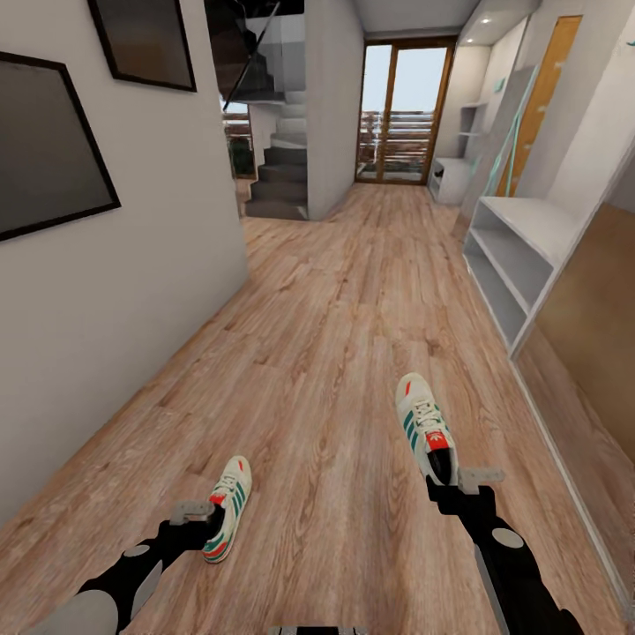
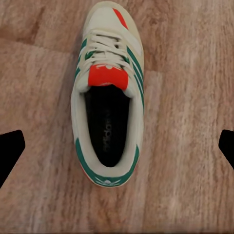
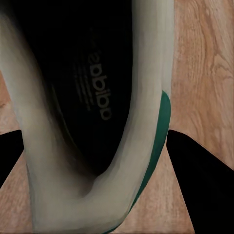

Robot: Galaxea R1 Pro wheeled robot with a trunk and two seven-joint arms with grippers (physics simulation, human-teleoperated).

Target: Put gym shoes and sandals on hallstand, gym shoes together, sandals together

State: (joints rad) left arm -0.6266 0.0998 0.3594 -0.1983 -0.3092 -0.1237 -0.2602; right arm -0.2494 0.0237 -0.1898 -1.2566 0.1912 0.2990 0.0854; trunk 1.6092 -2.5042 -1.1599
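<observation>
Two gym shoes on the wood floor (image 1: 335, 317) of a corridor, well apart. Left shoe (image 1: 228, 509) at 7 o'clock in the head view, toe pointing to 12, lying flat on its sole. Left claw (image 1: 201, 520) just beside its heel, at the left side. From the left wrist, left shoe (image 2: 108, 92) seen from above, between the two black fingertips (image 2: 9, 151), spread wide, touching nothing.

Right shoe (image 1: 425, 429) at 5 o'clock, toe to 11, heel at the right claw (image 1: 451, 487). From the right wrist, heel rim of the right shoe (image 3: 97, 146) very close, with black fingers (image 3: 204, 180) on both sides of it; contact with the rim hard to judge, so cannot tell if pinching or only spread around.

Pale grey rack (image 1: 520, 256) at 2 o'clock along the right wall, open shelves facing the corridor. Dark frames (image 1: 48, 141) on the left wall at 10 o'clock, stairs (image 1: 278, 168) and glass door (image 1: 404, 115) far at 12.
</observation>
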